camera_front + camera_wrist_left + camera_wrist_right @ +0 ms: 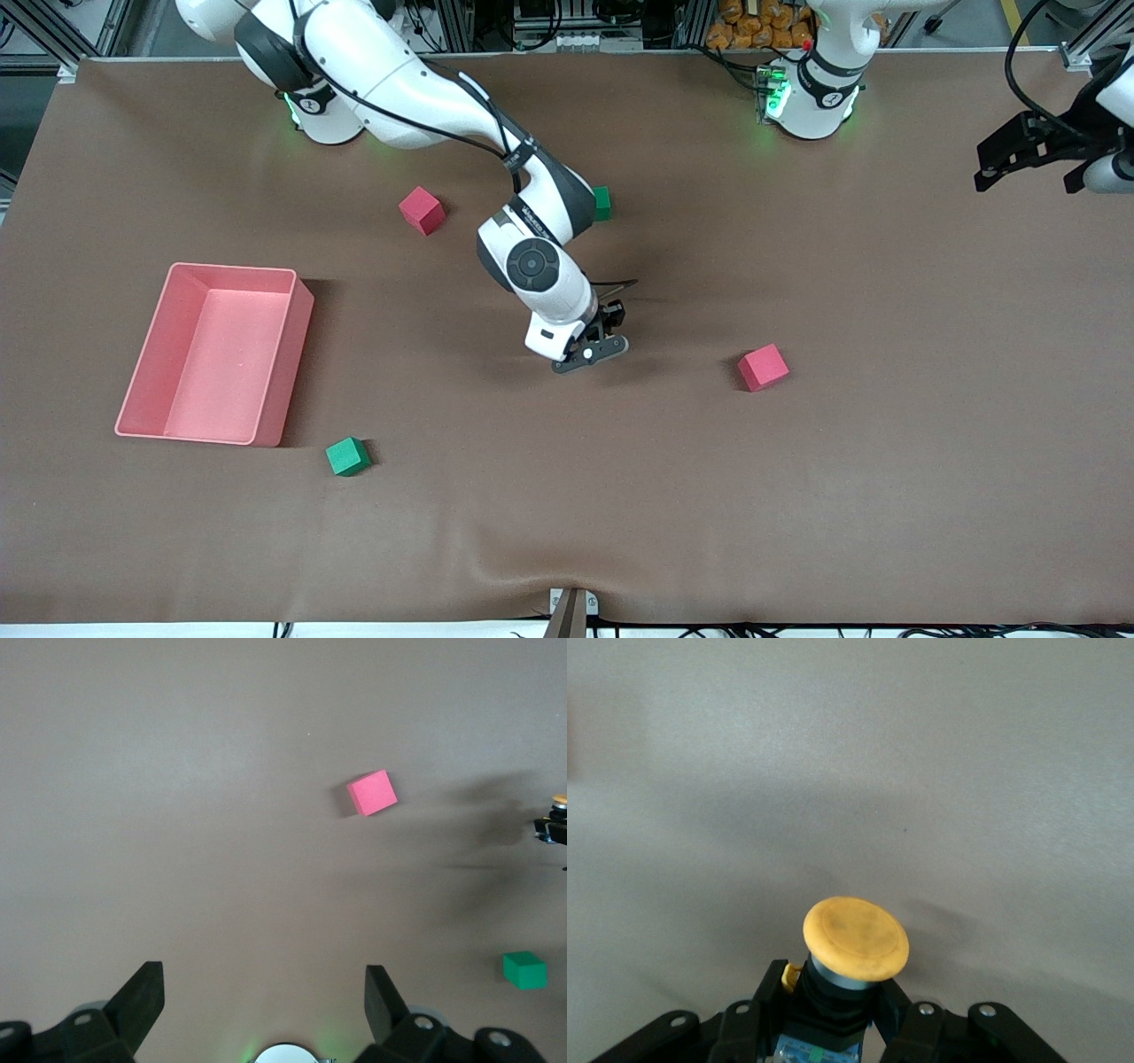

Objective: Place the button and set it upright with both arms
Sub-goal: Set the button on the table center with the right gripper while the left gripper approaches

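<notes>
Right tool (609, 330) gripping button (856, 939), red cube (763, 367) near

orange-capped button (856, 939), red cubes (763, 367), green cubes (347, 456), pink bin (151, 354), brown table (886, 443).

Front view: right arm's wrist covers the right claw (595, 341) fingertips, so the button can't be seen there. Green cube (602, 203) half hidden by the same arm. Left claw (1019, 155) sits at the frame edge, arm cut off. Right wrist view: button (855, 948) body base cut off by frame edge. Left wrist view: button (559, 802) tiny, partly cut at the edge.
</notes>
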